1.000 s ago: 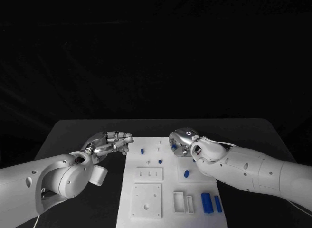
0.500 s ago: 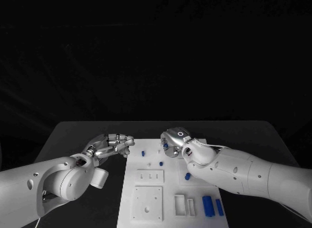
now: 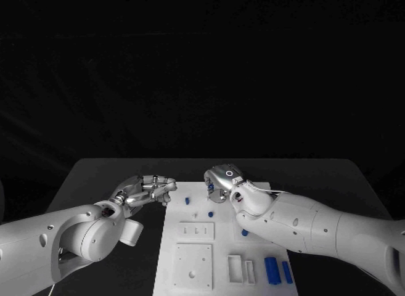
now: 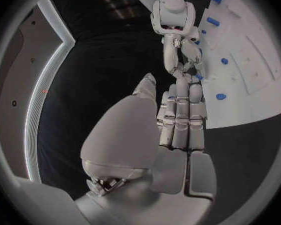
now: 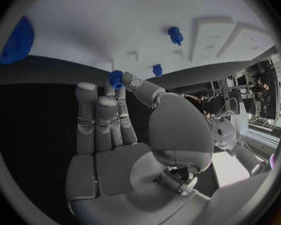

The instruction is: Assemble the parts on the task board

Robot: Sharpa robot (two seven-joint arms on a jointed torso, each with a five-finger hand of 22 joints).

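The right hand [image 5: 125,135] pinches a small blue gear [image 5: 117,79] over the white task board's [image 3: 192,246] far end, likely needing seating next, while the left hand [image 3: 147,189] hovers, curled, holding nothing.

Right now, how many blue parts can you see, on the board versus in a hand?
Small blue parts on the white task board: 5
Small blue toothed part pinched by the right hand: 1
Total: 6; the right arm may hide more.
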